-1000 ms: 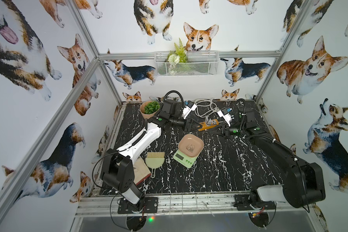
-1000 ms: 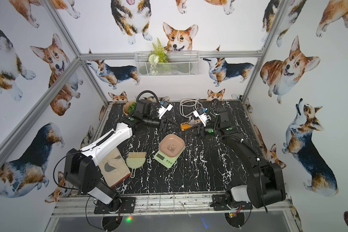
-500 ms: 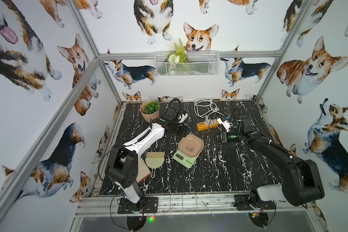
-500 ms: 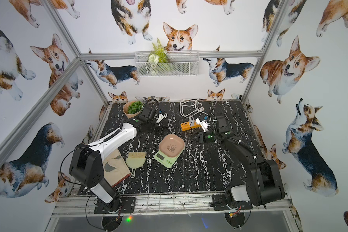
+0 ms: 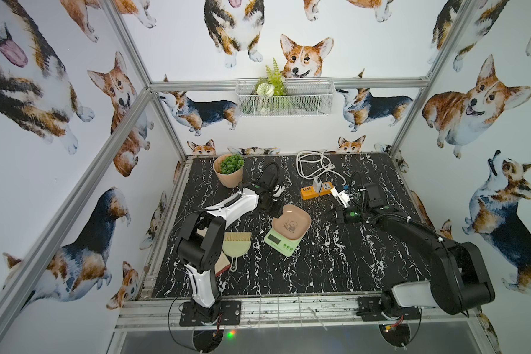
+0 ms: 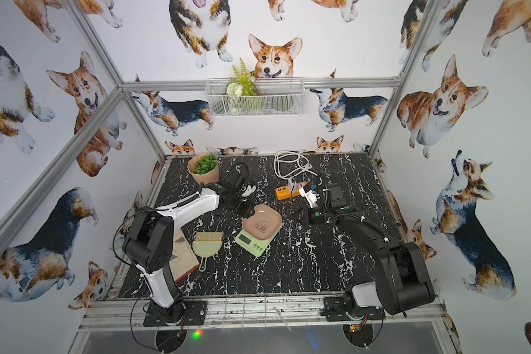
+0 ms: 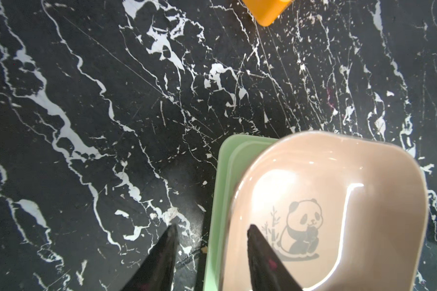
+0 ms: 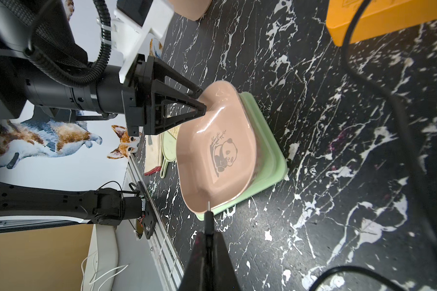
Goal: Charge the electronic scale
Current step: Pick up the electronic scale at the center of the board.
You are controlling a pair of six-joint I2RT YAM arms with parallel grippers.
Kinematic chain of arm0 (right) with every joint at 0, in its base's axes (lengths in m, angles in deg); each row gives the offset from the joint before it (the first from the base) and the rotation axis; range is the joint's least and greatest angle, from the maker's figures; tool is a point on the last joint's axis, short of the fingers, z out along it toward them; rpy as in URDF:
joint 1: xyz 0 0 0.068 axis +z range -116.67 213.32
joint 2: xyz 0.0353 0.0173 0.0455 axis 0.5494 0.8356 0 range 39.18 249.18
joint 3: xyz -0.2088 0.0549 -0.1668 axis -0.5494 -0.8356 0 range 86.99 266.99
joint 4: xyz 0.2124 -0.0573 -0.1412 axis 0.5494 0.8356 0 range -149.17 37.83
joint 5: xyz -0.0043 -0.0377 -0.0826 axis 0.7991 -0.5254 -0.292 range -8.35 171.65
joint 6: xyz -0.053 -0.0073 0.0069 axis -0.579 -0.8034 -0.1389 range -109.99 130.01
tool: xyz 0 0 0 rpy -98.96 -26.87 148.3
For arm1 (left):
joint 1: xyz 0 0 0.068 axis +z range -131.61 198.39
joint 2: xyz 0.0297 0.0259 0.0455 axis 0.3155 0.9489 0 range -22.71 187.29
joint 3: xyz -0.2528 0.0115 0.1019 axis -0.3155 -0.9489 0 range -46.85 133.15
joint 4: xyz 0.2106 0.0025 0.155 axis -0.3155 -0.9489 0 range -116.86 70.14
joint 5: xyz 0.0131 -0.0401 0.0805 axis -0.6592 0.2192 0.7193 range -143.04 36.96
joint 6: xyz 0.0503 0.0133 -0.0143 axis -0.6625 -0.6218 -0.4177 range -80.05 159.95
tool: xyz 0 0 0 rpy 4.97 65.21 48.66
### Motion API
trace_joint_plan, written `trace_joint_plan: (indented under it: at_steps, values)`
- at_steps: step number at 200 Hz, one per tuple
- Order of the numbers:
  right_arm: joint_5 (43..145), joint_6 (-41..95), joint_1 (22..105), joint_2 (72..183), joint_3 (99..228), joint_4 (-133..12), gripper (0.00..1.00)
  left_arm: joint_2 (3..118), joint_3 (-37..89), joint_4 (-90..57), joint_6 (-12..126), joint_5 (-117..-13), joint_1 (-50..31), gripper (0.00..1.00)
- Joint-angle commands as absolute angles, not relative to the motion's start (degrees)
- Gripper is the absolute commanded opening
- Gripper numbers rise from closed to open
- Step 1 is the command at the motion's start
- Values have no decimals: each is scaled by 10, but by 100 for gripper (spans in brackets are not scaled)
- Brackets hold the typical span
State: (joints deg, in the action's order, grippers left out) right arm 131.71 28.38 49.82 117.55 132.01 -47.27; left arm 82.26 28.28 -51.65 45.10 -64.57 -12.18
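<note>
Fingers first: the left fingers (image 7: 162, 257) stand partly open, straddling the rim of the pink tray (image 7: 338, 176), one tip over bare tabletop (image 7: 86, 126), the other over the panda drawing; nothing looks pinched, though the right wrist view puts one tip right up against that rim; my read is that this arm is there to steady things, so the scale (image 5: 281, 242) won't skid when a connector pushes in.

Over to the right fingers (image 8: 199, 264): clamped tight on a thin black plug (image 8: 208, 216), metal tip poking out ahead and lined up with the scale's green edge; gripped by the stem like that, the tip is left free to enter a socket; the socket itself I can't make out; both top views show a gap between this arm and the scale, so no contact.

A black cable (image 8: 358, 63) loops slack across the tabletop, giving the plug room to travel; the orange power strip (image 5: 314, 192) lies upper right of centre; the scale sits mid-frame in both top views, flat, display and buttons facing the lower edge, tray on top; the two arms reach it from upper left and upper right.
</note>
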Motion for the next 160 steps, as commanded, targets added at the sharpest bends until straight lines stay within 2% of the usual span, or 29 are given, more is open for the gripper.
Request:
trace_joint_plan:
  at_steps: [1,31,86,160]
  values:
    - [1332,298,499,1172,1314,-495,0,827,278,-517,435,-660,-123,37]
    - [1335,295,499,1167,1315,-497,0,832,281,-524,432,-668,-123,29]
    - [1346,301,499,1173,1308,-514,0,828,286,-529,441,-684,-122,0]
    - [1384,335,498,1156,1280,-582,0,762,246,-436,551,-800,-71,0]
